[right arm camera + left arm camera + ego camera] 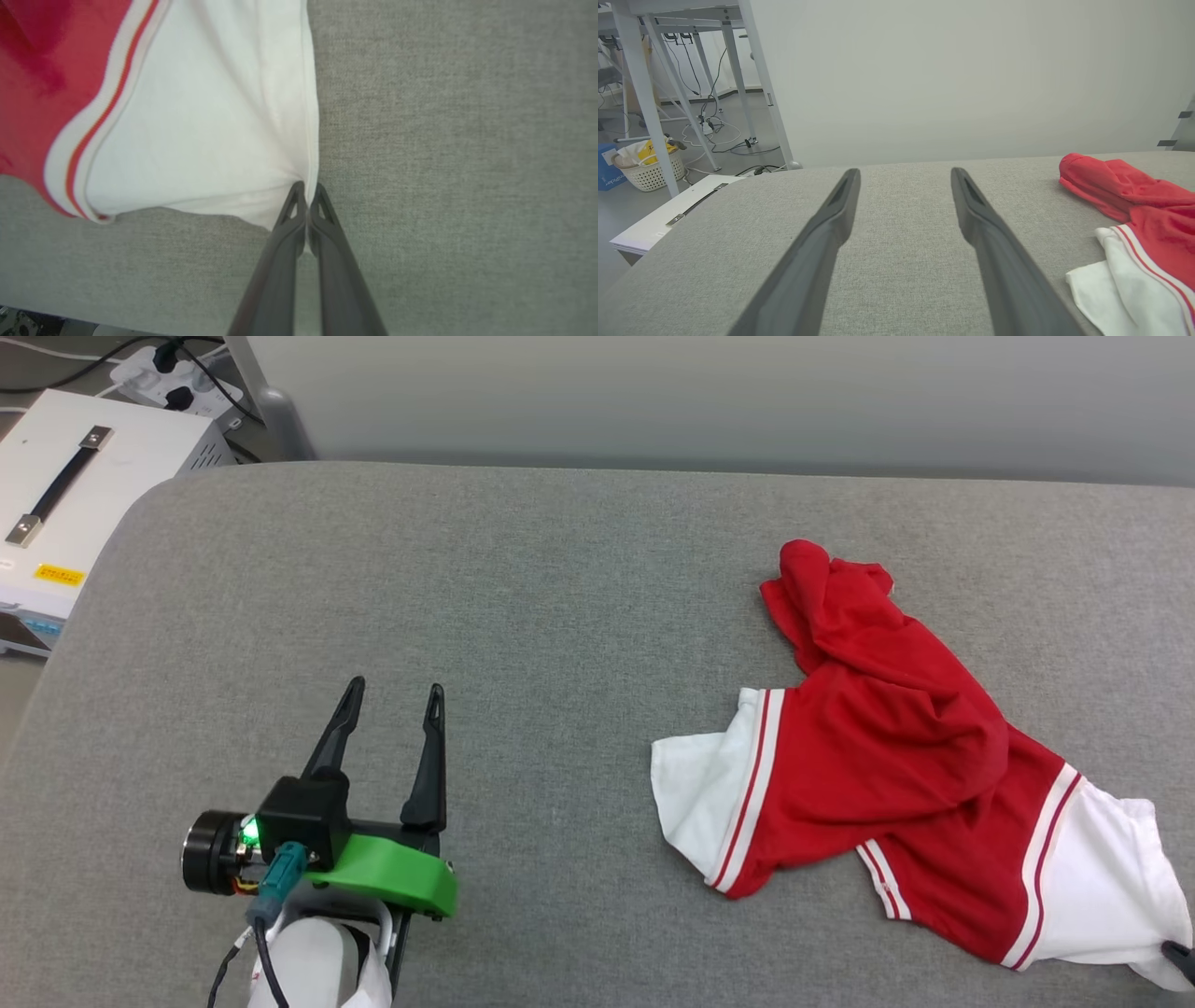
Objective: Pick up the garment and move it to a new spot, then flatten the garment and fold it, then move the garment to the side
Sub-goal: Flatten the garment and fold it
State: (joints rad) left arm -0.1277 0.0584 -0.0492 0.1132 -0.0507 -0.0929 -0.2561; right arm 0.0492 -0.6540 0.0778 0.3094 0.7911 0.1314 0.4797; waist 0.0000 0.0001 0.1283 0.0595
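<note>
The garment lies crumpled on the right half of the grey counter; its red body is bunched toward the far edge, one white sleeve is spread toward the centre, and the other reaches the near right corner; no lettering shows, so the front is probably turned under.

The right end effector is closed tight on the outer corner of that near sleeve, with the hem pinched between its fingertips; a corner hold of this kind suits lifting or dragging, since the rest of the cloth should trail and open out.

The left end effector is held raised over the bare left part of the counter, jaws spread wide and holding nothing, well apart from the garment; it appears parked to keep the path free, or ready for the opposite sleeve.

Judgement: the pick-up stands at the grasp stage; moving, flattening and folding are not yet begun.
</note>
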